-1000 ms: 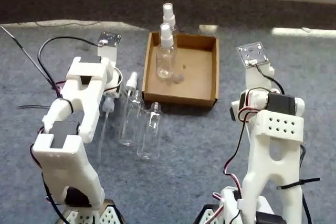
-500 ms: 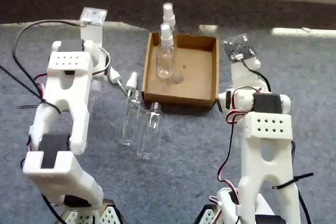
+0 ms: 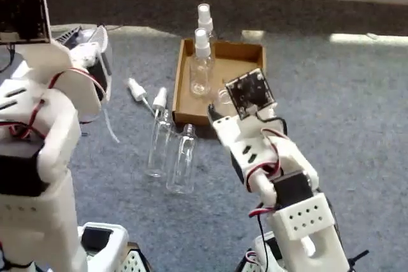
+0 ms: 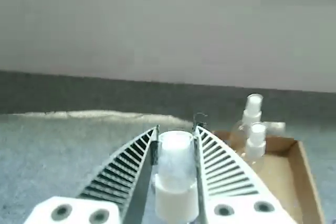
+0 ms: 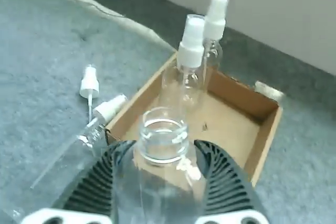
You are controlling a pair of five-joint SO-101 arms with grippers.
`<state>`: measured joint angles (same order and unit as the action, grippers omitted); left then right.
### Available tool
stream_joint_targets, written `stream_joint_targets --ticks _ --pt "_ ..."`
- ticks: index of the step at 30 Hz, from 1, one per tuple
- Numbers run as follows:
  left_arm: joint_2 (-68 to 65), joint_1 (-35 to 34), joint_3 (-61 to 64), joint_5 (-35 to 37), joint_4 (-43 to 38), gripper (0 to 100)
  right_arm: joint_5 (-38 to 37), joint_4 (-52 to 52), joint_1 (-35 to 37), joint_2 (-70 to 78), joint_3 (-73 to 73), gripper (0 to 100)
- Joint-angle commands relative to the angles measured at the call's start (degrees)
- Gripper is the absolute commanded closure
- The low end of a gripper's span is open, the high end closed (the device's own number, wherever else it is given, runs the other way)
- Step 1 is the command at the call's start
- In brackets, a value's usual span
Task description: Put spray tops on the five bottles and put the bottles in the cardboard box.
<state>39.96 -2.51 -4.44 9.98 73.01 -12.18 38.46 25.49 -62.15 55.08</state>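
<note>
While the left arm [image 3: 38, 125] stands raised with the left gripper [image 4: 176, 130] clamped on a spray top [image 4: 176, 177], the right arm [image 3: 274, 164] leans toward the cardboard box [image 3: 242, 68], the right gripper [image 5: 161, 153] closed around an uncapped bottle [image 5: 163, 132] at the box's near wall. Five bottles in all: two capped bottles [image 3: 200, 71] upright, two lying bottles [image 3: 182, 160] on the carpet [image 3: 331, 93], one held; two loose tops lie beside them.

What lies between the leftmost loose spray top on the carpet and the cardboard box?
High view: the other loose spray top, between the leftmost loose spray top and the cardboard box.
</note>
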Motion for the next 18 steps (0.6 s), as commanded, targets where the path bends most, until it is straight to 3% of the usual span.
stream_joint_targets --ticks 1,8,18 --pt "3.1 9.6 -2.2 3.4 -8.0 98 0.4 -8.6 2.3 -11.6 8.7 99.5" --pt "3.1 20.4 -2.2 5.8 -21.9 99 0.1 -12.5 3.9 -24.8 22.5 99.5" --pt "-0.8 29.2 -2.2 5.9 -25.2 99 0.4 -12.8 6.2 -29.7 24.9 99.5"
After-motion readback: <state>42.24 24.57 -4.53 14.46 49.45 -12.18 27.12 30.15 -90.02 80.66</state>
